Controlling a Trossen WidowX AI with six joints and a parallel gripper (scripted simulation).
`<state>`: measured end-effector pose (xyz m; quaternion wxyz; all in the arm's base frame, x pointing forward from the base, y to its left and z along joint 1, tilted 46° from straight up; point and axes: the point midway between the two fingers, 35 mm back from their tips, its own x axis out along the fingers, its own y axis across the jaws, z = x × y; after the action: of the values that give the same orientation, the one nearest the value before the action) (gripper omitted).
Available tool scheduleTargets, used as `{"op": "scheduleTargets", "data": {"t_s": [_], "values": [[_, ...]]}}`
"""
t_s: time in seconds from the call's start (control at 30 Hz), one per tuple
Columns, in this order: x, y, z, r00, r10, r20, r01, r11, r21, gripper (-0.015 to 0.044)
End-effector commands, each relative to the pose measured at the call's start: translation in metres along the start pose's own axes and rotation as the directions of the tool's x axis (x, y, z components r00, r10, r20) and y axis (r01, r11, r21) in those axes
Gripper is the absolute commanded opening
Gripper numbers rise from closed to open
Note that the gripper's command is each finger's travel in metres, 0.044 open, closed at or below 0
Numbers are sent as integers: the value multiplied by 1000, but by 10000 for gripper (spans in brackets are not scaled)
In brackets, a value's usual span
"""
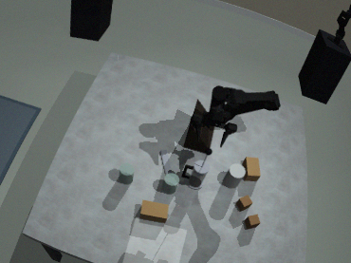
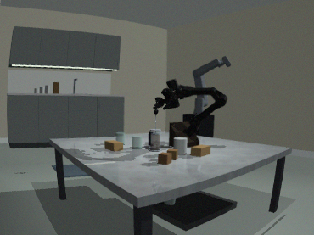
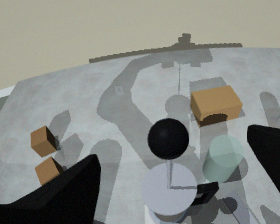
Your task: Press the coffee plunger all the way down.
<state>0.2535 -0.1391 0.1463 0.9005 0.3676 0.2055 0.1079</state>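
A black gripper (image 1: 212, 135) (image 2: 159, 106) spreads its fingers wide, holding nothing, near the raised black knob (image 1: 209, 151) (image 2: 155, 111) (image 3: 168, 138). The coffee press (image 1: 198, 175) (image 2: 155, 141) (image 3: 169, 190) stands upright on the table (image 1: 95, 124) (image 2: 204, 170) (image 3: 40, 95), beside a pale green cup (image 1: 171, 182) (image 2: 137, 142) (image 3: 223, 158).

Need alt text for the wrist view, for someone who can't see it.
Open end effector above the coffee press, its black plunger knob raised between the fingers; green cup and orange block beyond.

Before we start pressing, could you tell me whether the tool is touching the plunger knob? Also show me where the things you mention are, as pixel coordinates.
Apart: the wrist view shows table between the black knob (image 1: 209, 151) (image 2: 155, 111) (image 3: 168, 138) and both fingers.
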Motion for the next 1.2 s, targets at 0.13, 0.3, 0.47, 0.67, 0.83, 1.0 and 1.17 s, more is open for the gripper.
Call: {"op": "scheduleTargets", "data": {"t_s": [0.13, 0.3, 0.47, 0.67, 0.83, 1.0, 1.17], "values": [[13, -1, -2, 1000, -3, -5, 3, 1000, 5, 440], [21, 0, -2, 1000, -2, -3, 2, 1000, 5, 440], [29, 2, -2, 1000, 2, 2, -2, 1000, 5, 440], [31, 2, -1, 1000, 3, 4, -3, 1000, 6, 361], [31, 2, -1, 1000, 3, 4, -3, 1000, 6, 230], [31, 2, -1, 1000, 3, 4, -3, 1000, 6, 118], [31, 2, -1, 1000, 3, 4, -3, 1000, 6, 113]]}}
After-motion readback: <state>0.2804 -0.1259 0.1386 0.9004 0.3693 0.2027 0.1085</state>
